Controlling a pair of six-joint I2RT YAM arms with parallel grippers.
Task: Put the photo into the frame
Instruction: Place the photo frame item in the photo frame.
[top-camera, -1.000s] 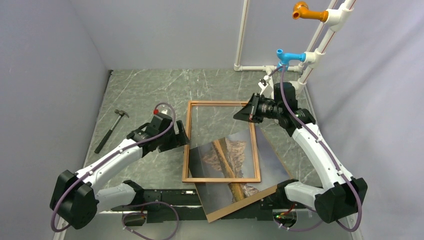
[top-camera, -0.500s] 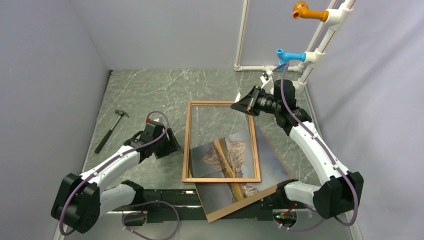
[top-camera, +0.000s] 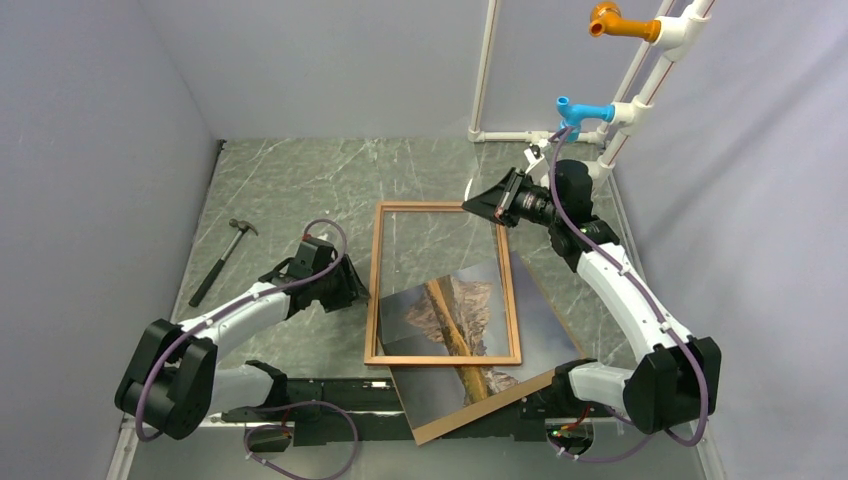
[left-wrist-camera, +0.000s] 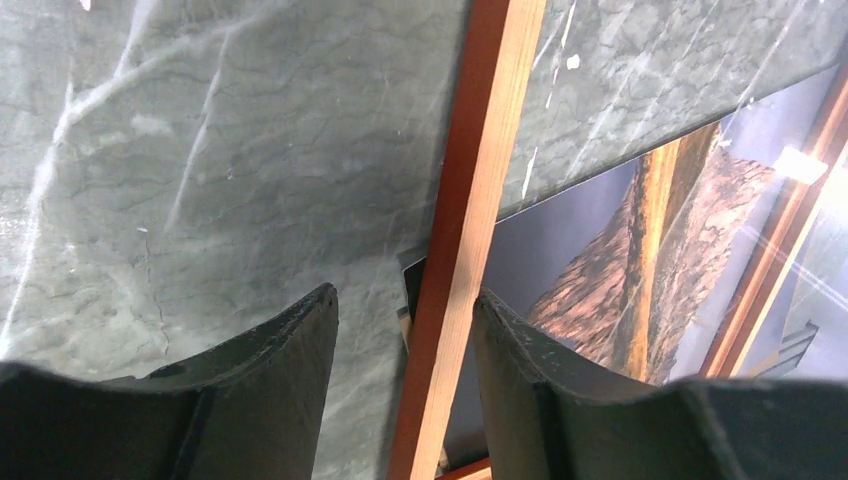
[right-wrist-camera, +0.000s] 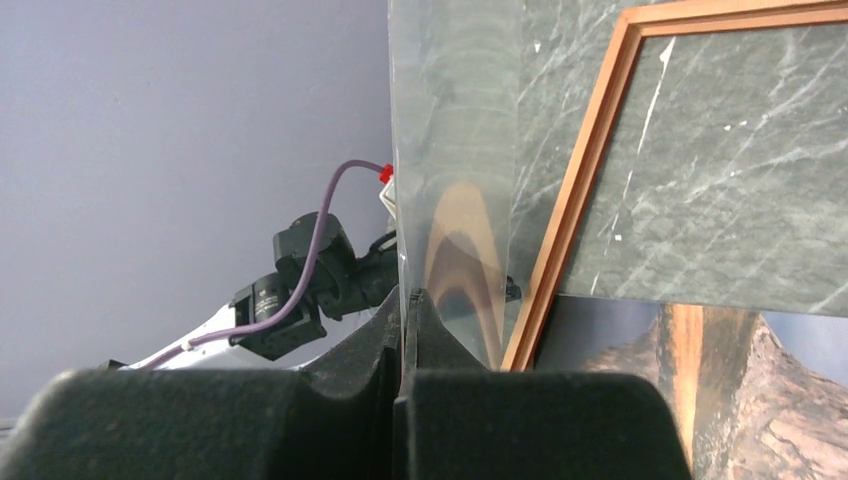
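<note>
The photo (top-camera: 450, 310) lies flat on the bench (top-camera: 290, 190), skewed under the frame (top-camera: 372, 300), one corner poking past the frame's near rail. It looks thin, light, glossy and easily creased, so pinch that exposed edge. The left end effector (left-wrist-camera: 402, 300) stands apart astride the frame's left rail. The right end effector (right-wrist-camera: 405, 300) is clamped on a clear sheet (right-wrist-camera: 450, 120) by the frame's far-right corner.

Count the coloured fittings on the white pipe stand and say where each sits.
2. The orange fitting is highest on the white pipe stand, at the far right corner; the blue fitting is lower on it. More may be out of frame.
</note>
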